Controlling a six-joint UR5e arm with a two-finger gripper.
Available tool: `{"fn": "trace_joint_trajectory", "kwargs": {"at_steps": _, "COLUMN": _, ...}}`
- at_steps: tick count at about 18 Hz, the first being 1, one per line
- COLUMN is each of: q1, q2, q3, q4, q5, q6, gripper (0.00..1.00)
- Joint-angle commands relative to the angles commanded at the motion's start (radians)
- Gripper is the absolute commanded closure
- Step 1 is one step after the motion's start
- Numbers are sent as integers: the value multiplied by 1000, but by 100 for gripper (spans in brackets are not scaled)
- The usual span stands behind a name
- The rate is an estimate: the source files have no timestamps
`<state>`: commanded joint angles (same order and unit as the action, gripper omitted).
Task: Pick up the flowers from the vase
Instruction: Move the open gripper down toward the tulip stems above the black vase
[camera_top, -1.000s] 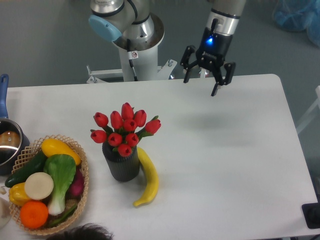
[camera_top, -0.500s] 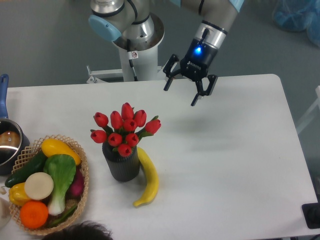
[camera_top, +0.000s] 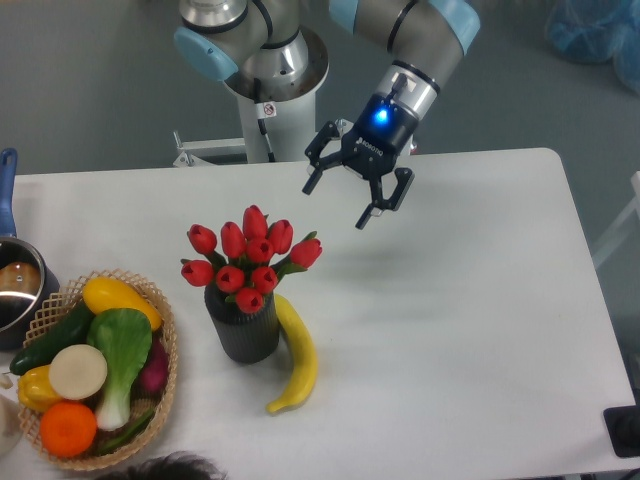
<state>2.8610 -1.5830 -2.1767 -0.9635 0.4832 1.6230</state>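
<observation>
While you are working over the white worktop (camera_top: 450, 300), the woven basket (camera_top: 160, 395) of vegetables is sitting at its left end, with a pot (camera_top: 15, 290) partly showing behind it at the edge. Nearer the middle, the vase (camera_top: 245, 330) is standing upright, dark and ribbed, with a banana (camera_top: 297, 355) lying against its right side. The flowers (camera_top: 250, 258) are standing in that vase, red buds bunched tight above the mouth, green leaves showing between them, stems hidden inside. Your claw (camera_top: 340, 200) is hanging in the air up and to the right of the bunch, well apart from it, its jaws spread wide and gripping nothing. You are probably dealing with a light bunch, soft at the heads, so squeezing the buds is likely to crush or splay them. You are better off closing low on the gathered stems and leaves just above the vase mouth, where the bunch looks narrowest and firmest. The vase looks light too, so it may be lifting or tipping with the stems if they are fitting snugly; a straight upward pull is looking safest.
</observation>
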Motion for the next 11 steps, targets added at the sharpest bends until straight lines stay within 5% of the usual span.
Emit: {"fn": "trace_joint_trajectory", "kwargs": {"at_steps": 11, "q1": -89, "q2": -54, "q3": 38, "q4": -3, "q5": -6, "q6": -8, "gripper": 0}}
